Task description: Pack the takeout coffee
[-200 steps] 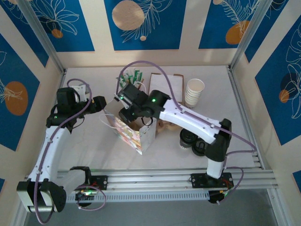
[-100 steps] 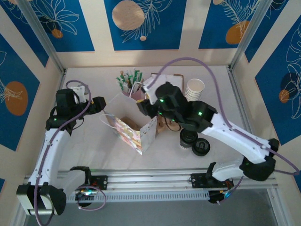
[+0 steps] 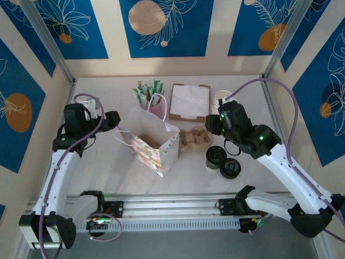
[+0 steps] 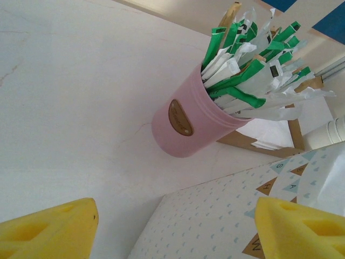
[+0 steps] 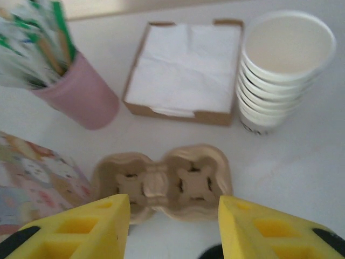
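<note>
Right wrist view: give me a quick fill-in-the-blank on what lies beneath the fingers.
The cardboard carrier has ____ holes.
Both of its holes are ____.
The stacked paper cups beside the napkin box are ____ in colour.
Missing words: two; empty; white.

A lab test cell is showing here: 2 robot arms (image 3: 56,172) are sitting bolted to an aluminium rail (image 3: 178,202). Blue printed panels (image 3: 161,27) are walling in the white table (image 3: 108,167).
</note>
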